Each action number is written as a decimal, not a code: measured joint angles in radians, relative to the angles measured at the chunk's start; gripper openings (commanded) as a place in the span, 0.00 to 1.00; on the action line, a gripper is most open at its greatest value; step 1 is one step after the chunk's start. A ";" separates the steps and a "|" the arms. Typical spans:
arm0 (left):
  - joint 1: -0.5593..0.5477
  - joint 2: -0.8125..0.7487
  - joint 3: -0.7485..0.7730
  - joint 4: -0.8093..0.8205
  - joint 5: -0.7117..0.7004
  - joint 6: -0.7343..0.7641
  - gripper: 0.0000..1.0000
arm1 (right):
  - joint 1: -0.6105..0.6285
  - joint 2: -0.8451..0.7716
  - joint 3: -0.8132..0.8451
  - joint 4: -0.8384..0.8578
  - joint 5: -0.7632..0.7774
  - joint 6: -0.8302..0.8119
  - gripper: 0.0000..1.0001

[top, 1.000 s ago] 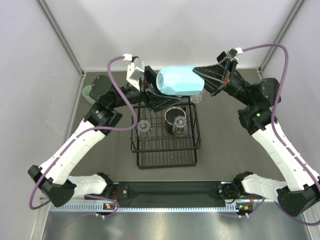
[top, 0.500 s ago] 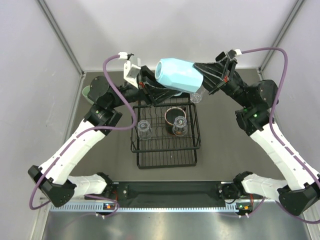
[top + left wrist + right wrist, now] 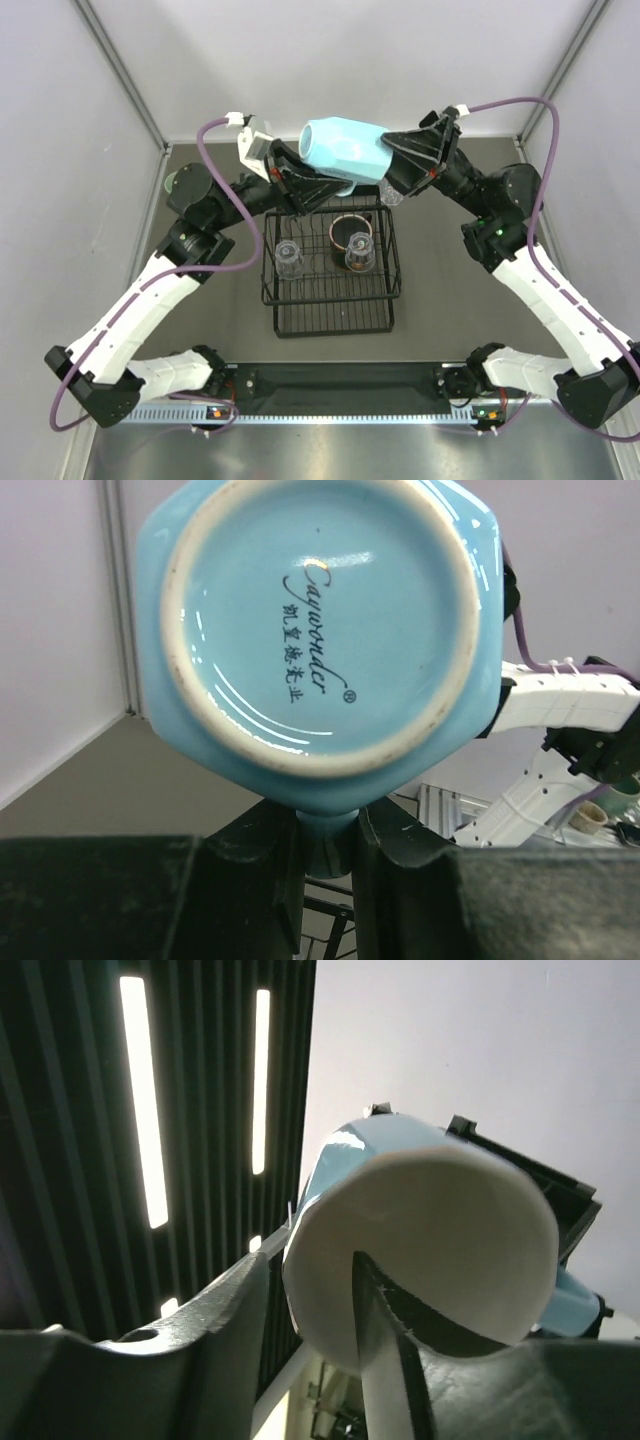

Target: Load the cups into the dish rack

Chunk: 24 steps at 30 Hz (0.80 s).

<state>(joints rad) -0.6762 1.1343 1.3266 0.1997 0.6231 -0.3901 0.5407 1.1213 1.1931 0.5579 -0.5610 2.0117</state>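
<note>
Grey surface (image 3: 440,260) between white walls, and nearest the arm bases sits the dish rack (image 3: 333,333). It holds two clear glasses (image 3: 288,257) and a brown cup (image 3: 345,230) in its far half.

Above the rack's far edge, the light blue mug (image 3: 345,150) hangs on its side, base to the left and mouth to the right, looking like a mid-air handover. The left gripper (image 3: 328,830) is clamped narrow on the handle under the base. The right gripper (image 3: 388,168) straddles the rim, one finger inside, but I cannot tell whether it is about to pinch or letting go.

The mug is faceted and glossy pale blue, white inside, with a bare foot ring and a printed maker's mark. A pale green tumbler (image 3: 172,185) waits far left.
</note>
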 measured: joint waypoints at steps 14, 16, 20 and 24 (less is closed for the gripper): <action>-0.004 -0.094 0.046 -0.297 -0.261 0.130 0.00 | -0.047 -0.028 -0.079 -0.052 -0.073 -0.004 0.47; -0.002 -0.094 0.089 -0.397 -0.362 0.178 0.00 | -0.081 -0.060 -0.102 -0.087 -0.097 -0.003 0.47; 0.029 -0.092 0.155 -0.562 -0.571 0.249 0.00 | -0.155 -0.142 -0.149 -0.142 -0.146 -0.003 0.47; 0.130 -0.087 0.166 -0.663 -0.697 0.270 0.00 | -0.234 -0.210 -0.174 -0.193 -0.202 -0.004 0.46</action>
<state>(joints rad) -0.5461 1.0473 1.4925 -0.4629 -0.0738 -0.1204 0.3069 0.9112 1.0187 0.3649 -0.7631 2.0075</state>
